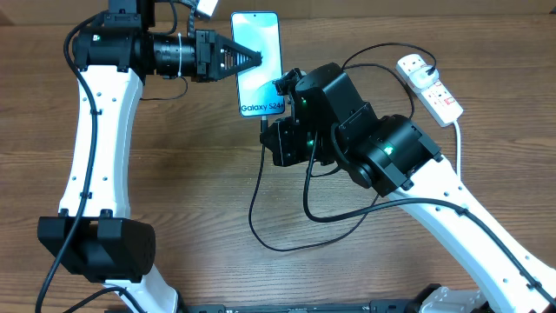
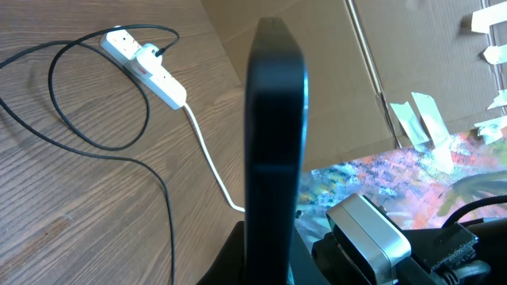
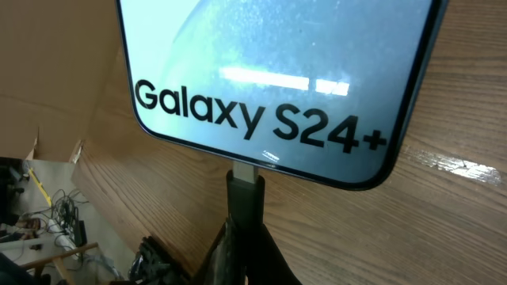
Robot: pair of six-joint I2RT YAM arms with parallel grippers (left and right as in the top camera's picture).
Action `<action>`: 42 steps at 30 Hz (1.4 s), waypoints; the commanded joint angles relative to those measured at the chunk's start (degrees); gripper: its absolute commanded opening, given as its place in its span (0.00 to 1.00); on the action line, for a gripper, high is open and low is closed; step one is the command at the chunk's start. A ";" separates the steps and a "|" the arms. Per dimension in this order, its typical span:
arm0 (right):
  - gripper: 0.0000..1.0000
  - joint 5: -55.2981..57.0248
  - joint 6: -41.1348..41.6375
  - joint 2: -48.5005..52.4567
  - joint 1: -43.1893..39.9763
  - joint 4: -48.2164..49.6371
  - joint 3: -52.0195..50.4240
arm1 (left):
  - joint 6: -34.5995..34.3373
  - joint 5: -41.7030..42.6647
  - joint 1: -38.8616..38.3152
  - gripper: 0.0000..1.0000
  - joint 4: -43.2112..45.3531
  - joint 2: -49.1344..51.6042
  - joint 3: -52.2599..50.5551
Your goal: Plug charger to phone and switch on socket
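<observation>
1. Slim, stiff, glass-faced phone (image 1: 261, 35) at the far middle of the counter (image 1: 191, 174), screen up, "Galaxy S24+" end toward the right arm. Judged light but slick and breakable, best pinched across a long edge and kept clear of the port end. Resting on the wood or lifted just clear: cannot tell.
2. Clamped shut on the long edge nearest the left arm: the left fingers (image 1: 239, 59), likely bracing the phone against a push from the plug.
3. Charger (image 1: 257, 196), thin, limp and black along its length, judged useless for pushing; only the short hard connector (image 3: 244, 198) worth gripping. Closed on it from the right: the right fingers (image 3: 230, 257), silver tip meeting the middle of the phone's short edge. Fully seated or merely touching: cannot tell.
4. Socket (image 1: 430, 83) well apart at the far right, white plug (image 1: 415, 63) in it, thick white cord (image 1: 458, 148) trailing toward the near side. Switch too small to read, neither arm near it.
5. Seen best from the right wrist: tip against port, small overhead beside the right arm. Only from the left wrist: phone (image 2: 273, 142) edge-on as a dark slab, socket (image 2: 146, 63) and charger loops beyond. Only from overhead: the full layout and the slack in the charger.
</observation>
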 commanded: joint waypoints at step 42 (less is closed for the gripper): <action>0.04 0.66 -0.02 -0.76 0.17 1.70 0.72 | 6.03 4.50 0.28 0.04 -2.86 -0.20 0.39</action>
